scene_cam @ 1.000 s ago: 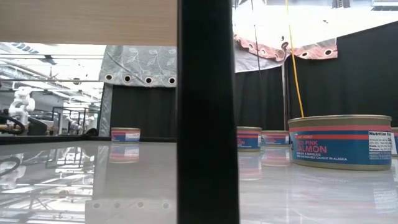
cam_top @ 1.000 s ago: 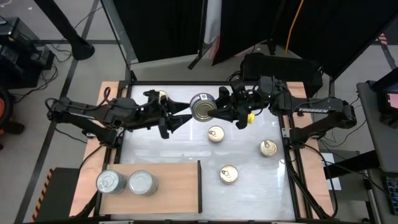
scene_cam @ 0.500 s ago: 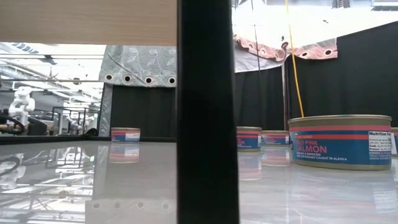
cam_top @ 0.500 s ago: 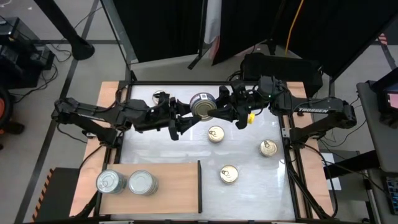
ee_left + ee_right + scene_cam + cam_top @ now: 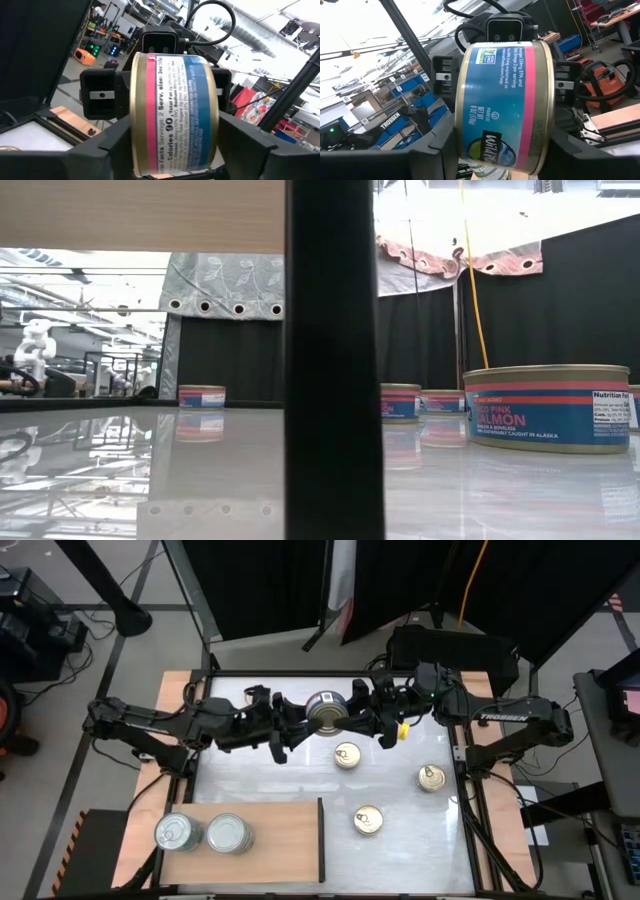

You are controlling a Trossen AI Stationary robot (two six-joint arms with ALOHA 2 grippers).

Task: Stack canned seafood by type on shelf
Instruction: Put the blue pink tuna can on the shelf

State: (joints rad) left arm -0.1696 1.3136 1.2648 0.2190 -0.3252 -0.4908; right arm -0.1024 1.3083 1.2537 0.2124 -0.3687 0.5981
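Across the middle of the high frame, a glossy white tabletop [image 5: 280,780] is lying inside a dark frame, with black curtains [image 5: 260,585] hanging at the top and cables trailing on the grey floor. At lower left, a light-brown wooden shelf board with a dark edge [image 5: 280,840] is carrying two silver-lidded round tins [image 5: 205,833] side by side. Three gold-lidded flat tins [image 5: 347,755] are sitting apart at centre right. Above centre, the right gripper [image 5: 352,712] is pinching a blue-and-pink labelled tin [image 5: 327,711] off the surface. The left gripper [image 5: 296,722], half a second ago spread short of it, is now closing its fingers [image 5: 105,150] around that tin from the opposite side.
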